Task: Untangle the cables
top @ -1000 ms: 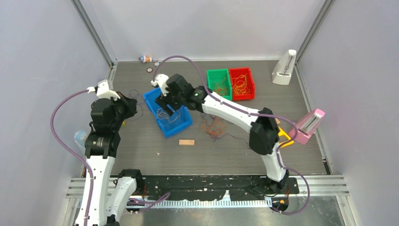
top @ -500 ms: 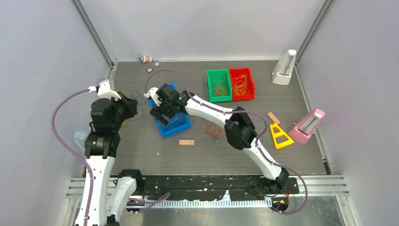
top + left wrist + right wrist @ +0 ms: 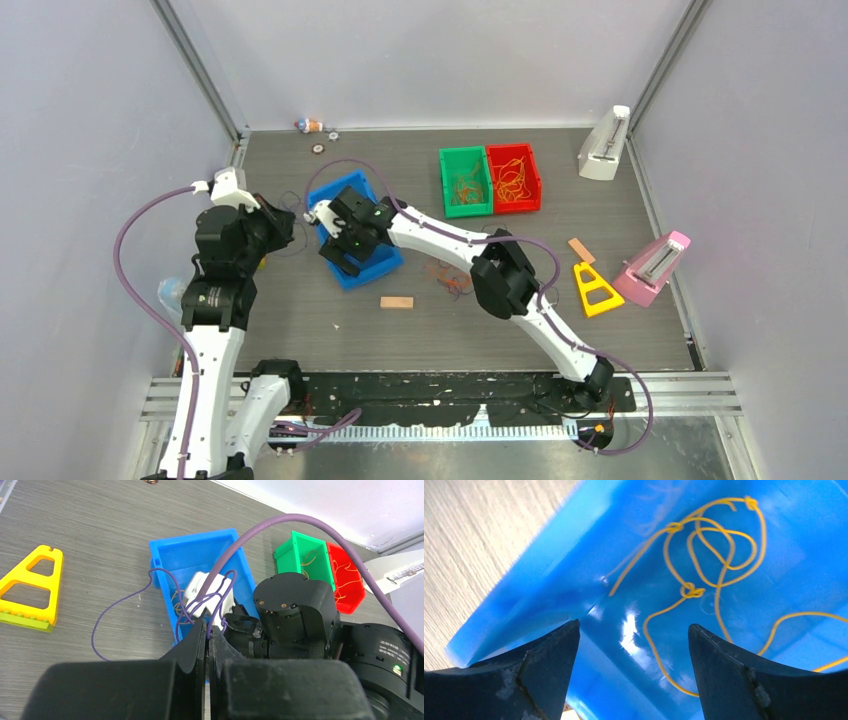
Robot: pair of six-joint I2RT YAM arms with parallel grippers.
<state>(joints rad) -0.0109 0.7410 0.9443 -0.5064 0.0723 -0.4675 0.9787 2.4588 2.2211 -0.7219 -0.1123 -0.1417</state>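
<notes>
My left gripper [image 3: 207, 632] is shut on a thin purple cable [image 3: 120, 600]. That strand loops over the table left of the blue bin [image 3: 195, 555]. In the top view the left gripper [image 3: 283, 220] sits just left of the blue bin [image 3: 350, 188]. My right gripper [image 3: 345, 248] hangs over the bin's near end. In the right wrist view the right gripper [image 3: 634, 630] is open above the bin floor [image 3: 549, 580], nothing between its fingers. A knotted yellow cable [image 3: 719, 555] lies on that floor. A loose tangle of cables [image 3: 450, 278] lies on the table right of the bin.
A green bin [image 3: 466, 180] and a red bin [image 3: 513, 177] holding orange strands stand at the back. A wooden block [image 3: 396, 302], a yellow triangle [image 3: 597, 290], a pink stand [image 3: 655, 265] and a white stand [image 3: 604, 145] are on the table. Another yellow triangle [image 3: 30, 592] lies left.
The right arm's elbow swung left, uncovering the yellow triangle, and its gripper slid toward the bin's near-left end. The blue bin shifted slightly. The left arm barely moved.
</notes>
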